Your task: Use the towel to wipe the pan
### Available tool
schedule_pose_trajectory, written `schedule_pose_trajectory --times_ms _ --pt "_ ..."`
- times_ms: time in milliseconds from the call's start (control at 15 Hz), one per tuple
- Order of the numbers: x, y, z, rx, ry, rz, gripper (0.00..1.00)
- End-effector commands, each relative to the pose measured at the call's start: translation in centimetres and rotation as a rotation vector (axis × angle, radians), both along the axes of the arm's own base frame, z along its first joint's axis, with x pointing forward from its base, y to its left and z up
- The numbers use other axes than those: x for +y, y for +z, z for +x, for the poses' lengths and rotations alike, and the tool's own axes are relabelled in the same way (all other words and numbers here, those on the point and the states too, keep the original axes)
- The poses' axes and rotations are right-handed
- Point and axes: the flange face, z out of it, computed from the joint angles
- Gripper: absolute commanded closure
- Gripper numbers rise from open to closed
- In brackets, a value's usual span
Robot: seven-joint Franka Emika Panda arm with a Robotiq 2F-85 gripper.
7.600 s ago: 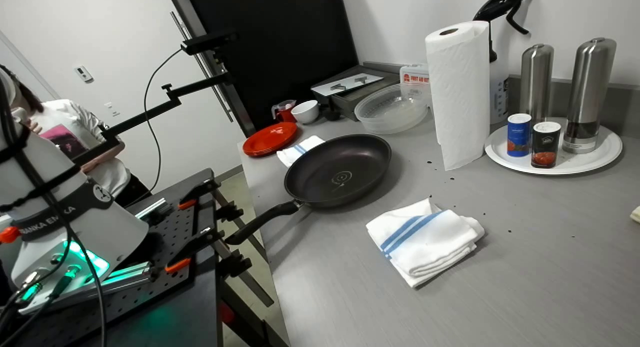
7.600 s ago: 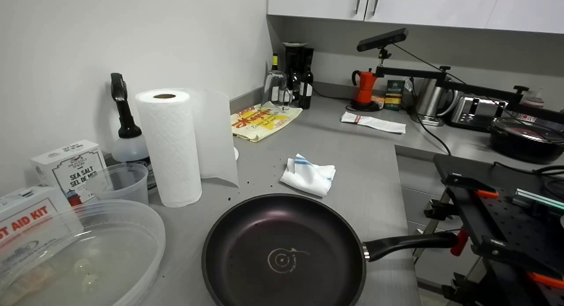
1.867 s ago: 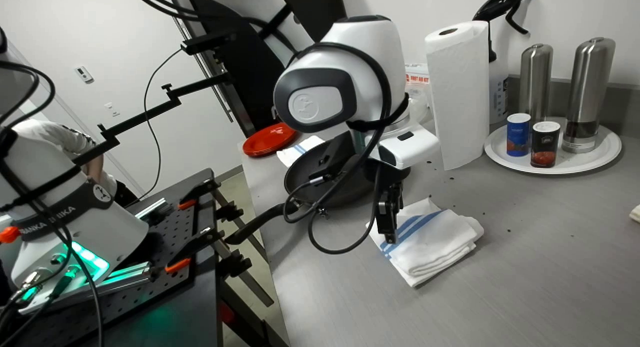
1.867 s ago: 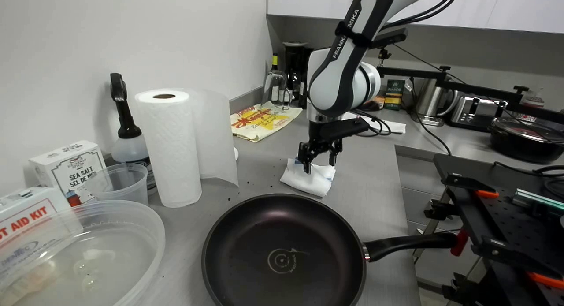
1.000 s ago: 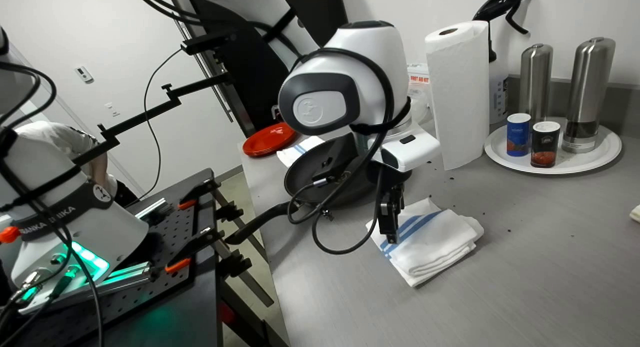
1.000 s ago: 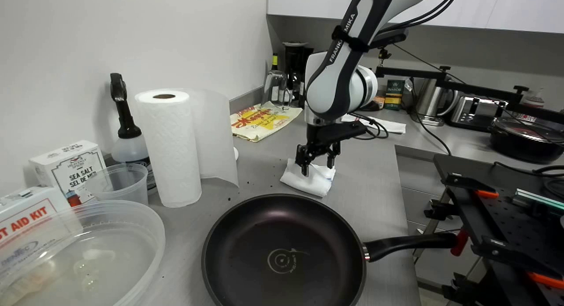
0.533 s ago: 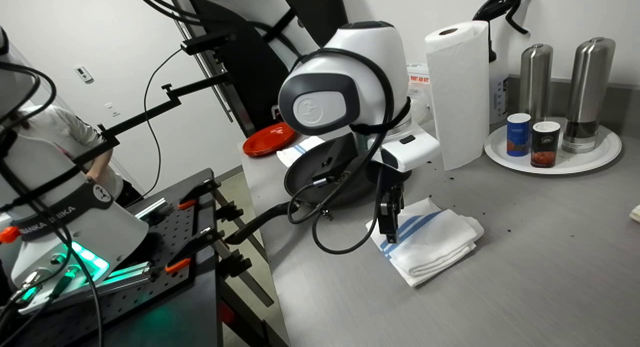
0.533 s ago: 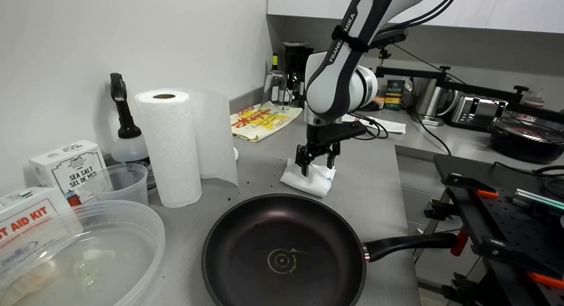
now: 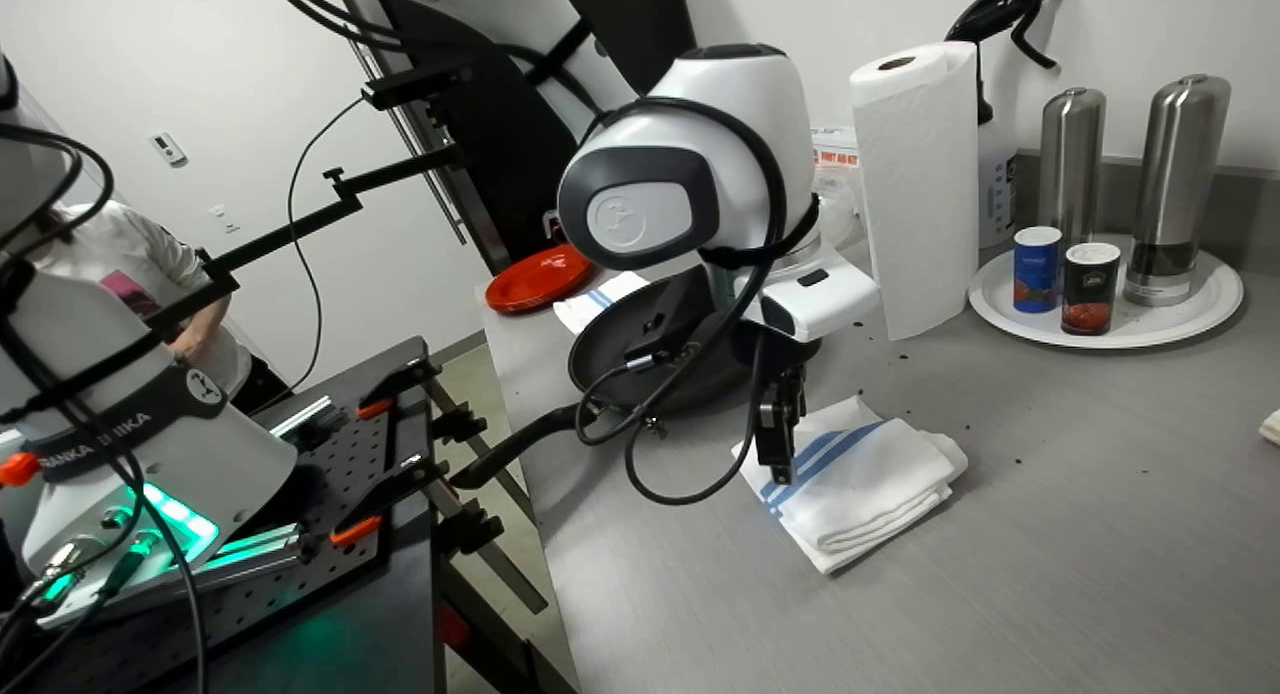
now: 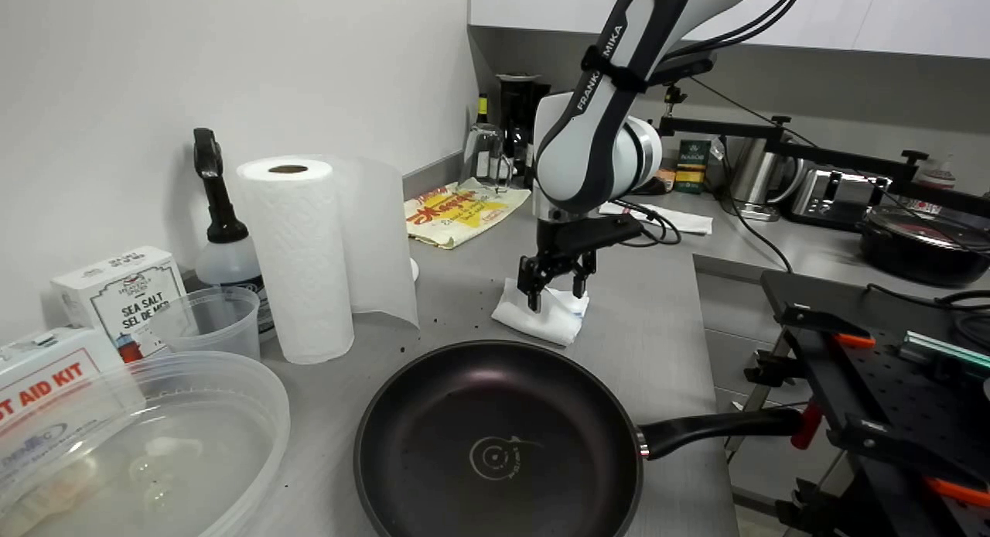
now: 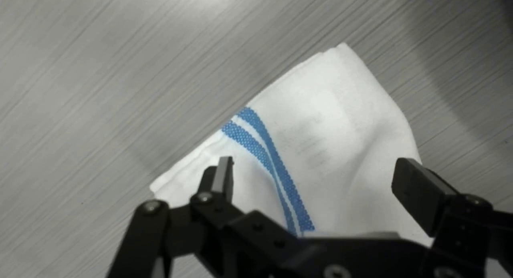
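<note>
Swung in since the earliest frame: your arm, now bent down beside the pan; versus the last frame you've barely budged, and both pan and towel lie where they lay. Grey counter runs under and all round the pan. Pan sits flat, dark inside, black handle sticking out past the counter edge. Clear round tub stands near the pan, so does the white paper roll, upright. White plate with two steel mills and two shakers sits well apart from the pan in an exterior view. Towel: folded, white with blue stripes, on the counter just beside the pan, apart from it. Second striped cloth pokes out behind the pan in an exterior view. You've got the gripper over the towel, on that same side of the pan, fingers wide apart, towel fabric showing below the gap in the wrist view. Can't tell whether they touch it. Dark crumbs dot the counter near the pan.
</note>
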Motion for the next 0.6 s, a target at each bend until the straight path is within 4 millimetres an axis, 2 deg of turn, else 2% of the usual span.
schedule_pose_trajectory --times_ms 0,200,467,533 --pt "1.2 -1.3 1.0 0.012 -0.003 -0.013 0.0" --pt "1.6 -2.4 1.6 0.017 -0.013 -0.029 0.0" --pt "1.1 -3.6 2.6 0.016 -0.045 -0.055 0.0" --pt "0.9 -3.7 2.8 0.015 -0.054 -0.058 0.04"
